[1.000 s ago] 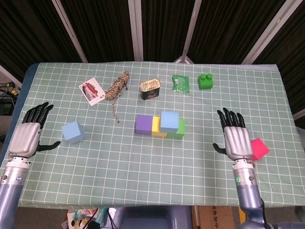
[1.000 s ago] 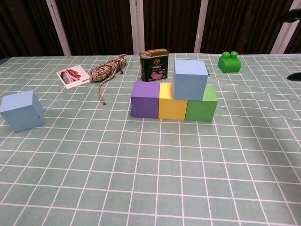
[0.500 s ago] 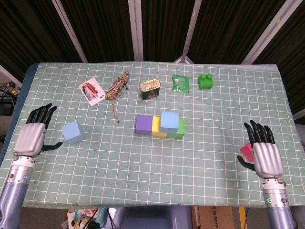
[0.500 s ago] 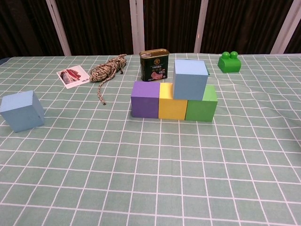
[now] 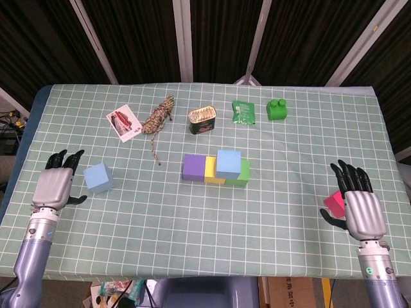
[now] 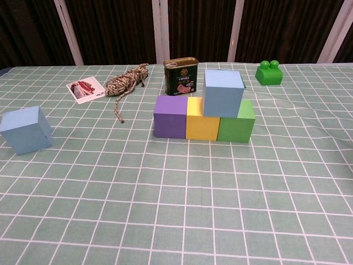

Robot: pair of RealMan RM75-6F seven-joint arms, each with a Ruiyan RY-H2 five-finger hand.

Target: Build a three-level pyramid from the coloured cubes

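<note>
At table centre I see the base row: purple cube, yellow cube, green cube, touching side by side. Light blue cube sits on top, over the yellow/green seam. 2nd light blue cube lies loose, far left. My left hand is just beside it, fingers spread, holding nothing; contact w/ the cube can't tell. Pink cube sits near the right edge, partly hidden behind my right hand. Rt fingers are straight and apart, nothing grasped; thumb is close to pink, touch unclear. Back row: card, rope, can, green packet, green toy block.
</note>
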